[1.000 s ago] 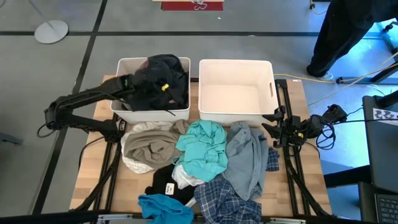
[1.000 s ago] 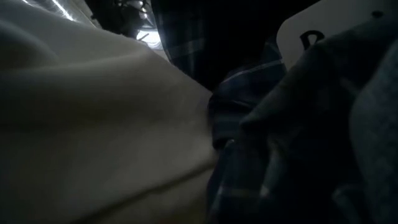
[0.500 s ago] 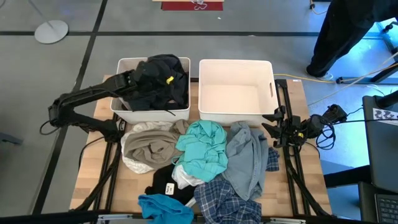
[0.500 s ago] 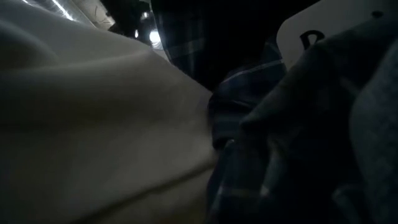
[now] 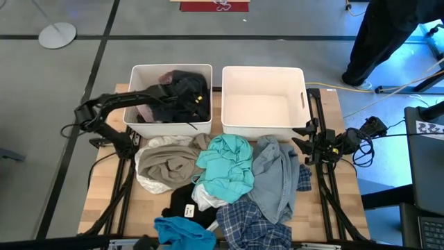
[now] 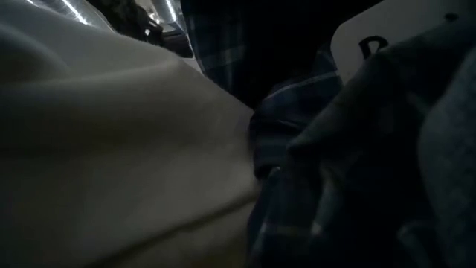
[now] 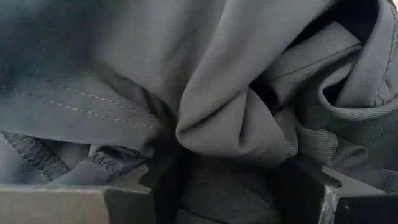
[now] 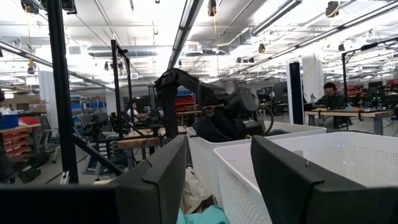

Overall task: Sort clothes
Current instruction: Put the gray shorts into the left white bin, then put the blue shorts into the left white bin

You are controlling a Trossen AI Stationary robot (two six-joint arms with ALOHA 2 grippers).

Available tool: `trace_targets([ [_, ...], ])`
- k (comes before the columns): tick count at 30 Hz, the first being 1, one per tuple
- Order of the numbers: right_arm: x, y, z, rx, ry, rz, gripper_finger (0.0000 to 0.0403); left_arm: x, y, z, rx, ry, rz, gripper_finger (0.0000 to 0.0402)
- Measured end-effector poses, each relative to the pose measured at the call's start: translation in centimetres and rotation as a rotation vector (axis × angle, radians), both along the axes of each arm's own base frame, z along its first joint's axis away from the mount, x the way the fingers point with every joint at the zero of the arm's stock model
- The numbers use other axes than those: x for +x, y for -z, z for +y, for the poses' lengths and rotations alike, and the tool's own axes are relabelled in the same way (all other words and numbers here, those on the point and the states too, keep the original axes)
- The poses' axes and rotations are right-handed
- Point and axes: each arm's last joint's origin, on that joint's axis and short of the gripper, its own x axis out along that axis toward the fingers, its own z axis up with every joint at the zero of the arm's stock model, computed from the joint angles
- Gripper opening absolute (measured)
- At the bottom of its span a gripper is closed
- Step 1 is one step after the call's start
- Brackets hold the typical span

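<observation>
The beige garment (image 6: 111,164) and plaid shirt (image 6: 297,149) are blocking the low view; dark fabric (image 7: 205,93) is filling the left wrist view.

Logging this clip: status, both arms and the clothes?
Left gripper down in left bin, fingers around dark garment. Right gripper parked at table's right edge, open. Pile unsorted; right bin empty.

Black garments (image 5: 182,97) bunched in the left bin, a bit of pink (image 5: 168,76) showing at the back. Rest piled on the table in front of the bins: beige (image 5: 166,161), teal (image 5: 227,165), light blue denim (image 5: 276,177), blue plaid (image 5: 253,223), black (image 5: 186,201), white (image 5: 205,199), bright blue (image 5: 182,231) at the near edge, all crumpled and overlapping
</observation>
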Motion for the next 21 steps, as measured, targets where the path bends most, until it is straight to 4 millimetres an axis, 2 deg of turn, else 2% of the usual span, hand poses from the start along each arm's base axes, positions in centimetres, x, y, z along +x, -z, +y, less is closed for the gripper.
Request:
trace_targets([
  [2,0.0,0.0,0.0,-0.002,0.0,0.001,0.0182,0.1,-0.4,0.0,-0.001,0.008,-0.002,0.02],
  [5,0.0,0.0,0.0,-0.003,0.001,0.002,0.0182,0.2,-2.5,-0.6,0.012,0.033,-0.033,0.02],
  [10,0.0,0.0,0.0,-0.004,0.001,0.002,0.0182,-0.3,-9.9,-2.7,0.112,0.091,-0.201,0.02],
  [14,0.0,0.0,0.0,-0.003,0.001,0.002,0.0182,-1.5,-15.7,-5.8,0.218,0.17,-0.416,0.02],
  [16,0.0,0.0,0.0,-0.003,0.002,0.002,0.0182,-2.1,-17.9,-7.7,0.26,0.229,-0.531,0.02],
  [18,0.0,0.0,0.0,-0.003,0.002,0.001,0.0182,-2.7,-19.3,-9.6,0.27,0.312,-0.63,0.02],
  [21,0.0,0.0,0.0,0.009,-0.001,-0.003,0.0182,-3.2,-20.2,-12.6,0.223,0.462,-0.714,0.02],
])
